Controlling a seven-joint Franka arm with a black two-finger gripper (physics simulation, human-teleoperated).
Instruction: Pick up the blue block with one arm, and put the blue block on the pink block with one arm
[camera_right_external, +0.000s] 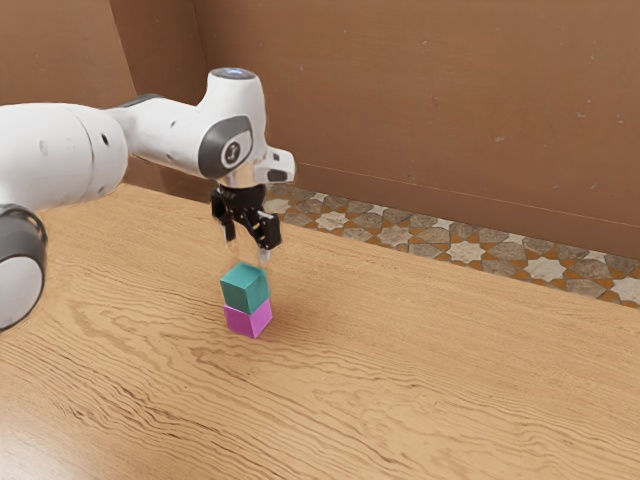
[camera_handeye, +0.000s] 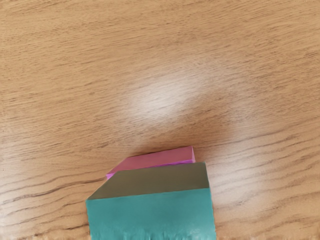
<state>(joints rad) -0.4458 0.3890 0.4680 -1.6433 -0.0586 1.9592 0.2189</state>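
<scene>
A teal-blue block (camera_right_external: 245, 287) rests on top of the pink block (camera_right_external: 249, 319) near the middle of the wooden table, slightly turned against it. My black gripper (camera_right_external: 249, 252) hangs just above the stack with its fingers open, not touching the block. Under my hand in the wrist view, the blue block (camera_handeye: 155, 207) covers most of the pink block (camera_handeye: 155, 160), of which a sliver shows beyond it.
The wooden table (camera_right_external: 420, 380) stretches wide around the stack. Beyond its far edge lies a patterned tile floor (camera_right_external: 470, 250) and a brown wall. My white arm (camera_right_external: 100, 150) comes in from the exterior view's left.
</scene>
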